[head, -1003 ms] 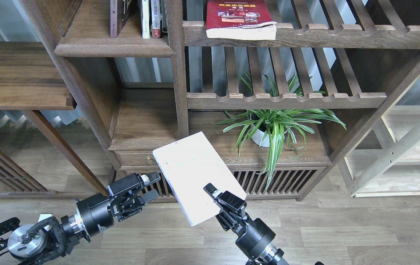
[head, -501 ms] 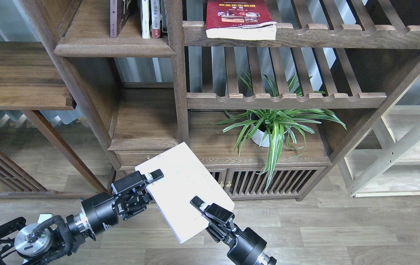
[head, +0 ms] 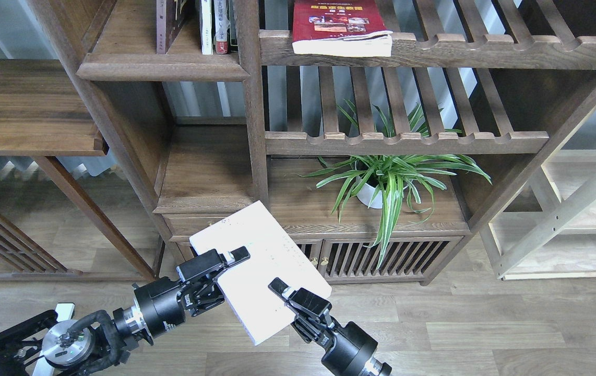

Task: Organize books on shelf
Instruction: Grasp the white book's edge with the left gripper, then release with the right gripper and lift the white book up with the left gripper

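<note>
**White book held between both grippers**

The white book (head: 256, 266) sits tilted in front of the bookcase's low cabinet (head: 371, 256), well below the shelf (head: 162, 65). The right gripper (head: 281, 288) pinches its lower right edge, one finger lying on the cover. The left gripper (head: 233, 261) straddles its left edge, upper finger on the cover; whether it is clamping I cannot tell. A red book (head: 341, 28) lies far above both.

Two black arms, two-finger grippers.
Left gripper (head: 227, 266) is showing pale fingertip pads, a silver wrist ring, black cable looping by a silver joint disc; right gripper (head: 283, 291) black and silver, cylindrical wrist.
</note>
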You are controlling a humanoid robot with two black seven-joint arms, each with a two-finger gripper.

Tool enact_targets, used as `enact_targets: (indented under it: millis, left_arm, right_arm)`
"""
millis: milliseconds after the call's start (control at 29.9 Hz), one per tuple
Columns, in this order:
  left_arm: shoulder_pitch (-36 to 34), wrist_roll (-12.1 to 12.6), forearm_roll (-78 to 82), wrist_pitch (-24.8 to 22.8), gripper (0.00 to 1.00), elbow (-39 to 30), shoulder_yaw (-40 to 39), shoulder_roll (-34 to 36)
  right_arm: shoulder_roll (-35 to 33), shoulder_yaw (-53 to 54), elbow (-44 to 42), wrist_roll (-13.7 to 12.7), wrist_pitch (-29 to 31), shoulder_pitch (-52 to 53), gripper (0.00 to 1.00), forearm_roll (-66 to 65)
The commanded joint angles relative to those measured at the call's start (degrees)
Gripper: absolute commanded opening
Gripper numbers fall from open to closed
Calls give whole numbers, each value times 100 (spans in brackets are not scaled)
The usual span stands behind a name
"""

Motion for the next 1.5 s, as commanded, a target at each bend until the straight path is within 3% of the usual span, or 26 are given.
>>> enact_targets:
  millis: [0, 267, 535, 836, 969, 1270, 1404, 1471]
  left_arm:
    - [-23, -7, 6, 0, 89, 41, -8, -62]
    - [-58, -51, 14, 0, 80, 138, -26, -149]
    - [-59, -60, 14, 0, 61, 138, -35, -193]
    - [-23, -60, 6, 0, 29, 129, -219, -343]
    - [-6, -51, -3, 0, 4, 138, -237, -343]
    - [-23, -24, 14, 0, 2, 129, -131, -396]
    - [-15, -24, 14, 0, 2, 138, -149, -387]
    - [-6, -24, 14, 0, 2, 138, -166, -387]
  right_arm:
    - [0, 0, 1, 0, 0, 3, 3, 0]
    - [0, 0, 1, 0, 0, 21, 3, 0]
    - [0, 0, 10, 0, 0, 30, 3, 0]
    - [0, 0, 19, 0, 0, 30, 3, 0]
    - [0, 0, 19, 0, 0, 30, 3, 0]
    - [0, 26, 19, 9, 0, 30, 5, 0]
    - [0, 26, 19, 18, 0, 30, 19, 0]
    - [0, 26, 28, 9, 0, 21, 38, -9]
